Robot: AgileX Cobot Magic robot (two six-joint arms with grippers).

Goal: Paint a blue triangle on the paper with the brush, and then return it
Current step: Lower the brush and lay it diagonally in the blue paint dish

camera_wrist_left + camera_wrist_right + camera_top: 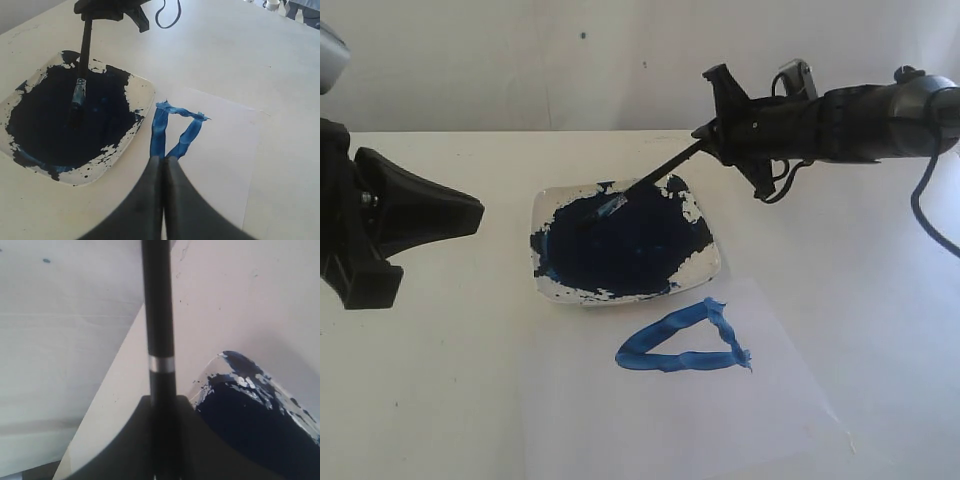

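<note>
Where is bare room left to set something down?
Bare table lies right of the paper and dish, and left of the paper near the left gripper. The paper's near edge past the blue triangle is free. Crowded: the dish, where the right gripper holds the brush.

brushes: you have one, the brush (pixel 660 172)
paper sheets: you have one, the paper (pixel 765 420)
painted shapes: you can count one, the blue triangle (pixel 675 361)
paint dishes: one, the dish (pixel 705 268)
grippers: two, your left gripper (pixel 163 160) and your right gripper (pixel 705 137)
</note>
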